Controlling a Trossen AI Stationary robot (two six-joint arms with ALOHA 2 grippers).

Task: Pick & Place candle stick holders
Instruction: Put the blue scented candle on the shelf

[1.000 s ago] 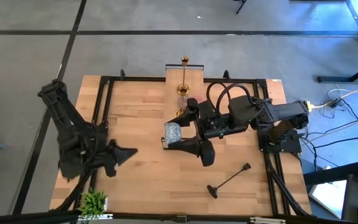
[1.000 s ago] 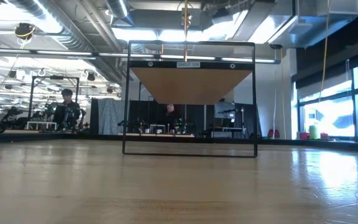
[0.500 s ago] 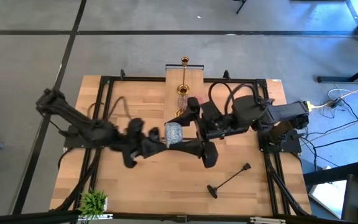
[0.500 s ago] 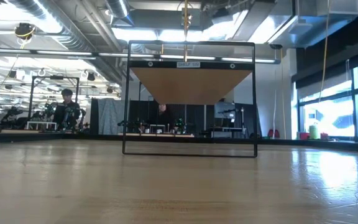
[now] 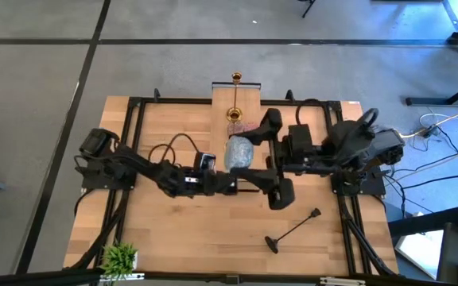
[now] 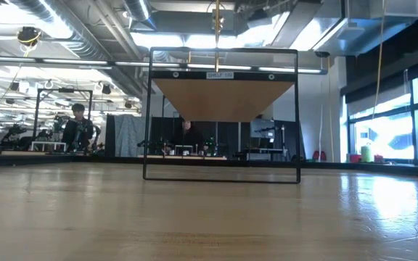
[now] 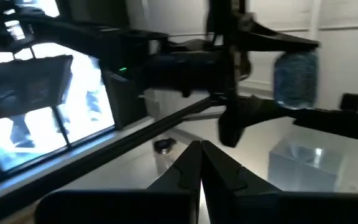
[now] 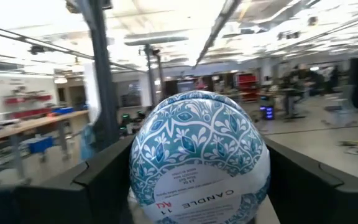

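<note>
My right gripper (image 5: 262, 156) grips a round blue-and-white patterned cup (image 5: 239, 152), held above the middle of the table; in the right wrist view the cup (image 8: 199, 163) fills the gap between the fingers. My left gripper (image 5: 233, 183), shut and with nothing in it, reaches in from the table's left and ends just near-side of the cup. The left wrist view shows its shut fingertips (image 7: 201, 163) with the cup (image 7: 296, 78) beyond. Two gold stem holders (image 5: 235, 79) (image 5: 234, 114) stand on the wooden plank (image 5: 249, 94) at the far edge. A long black holder (image 5: 293, 230) lies at the near right. My right gripper pinches the cup's round wall (image 8: 143, 177) between its two fingers (image 8: 98, 183), one on each opposite side. The fingers come about level from the table's right side. The cup is lifted clear of the table, and a white label (image 8: 191, 208) on it faces the wrist camera.
A small green potted plant (image 5: 120, 258) stands at the near left corner. A black frame (image 5: 133, 119) runs round the table. The right arm's cables (image 5: 308, 119) loop over the far right. In the low view the black frame (image 6: 222, 114) stands across the bare tabletop.
My left arm has swung from the table's left side toward the middle, turning its wrist, and its shut gripper now ends beside the held cup. My right gripper has risen a little with the cup, which has shifted slightly toward the far right.
</note>
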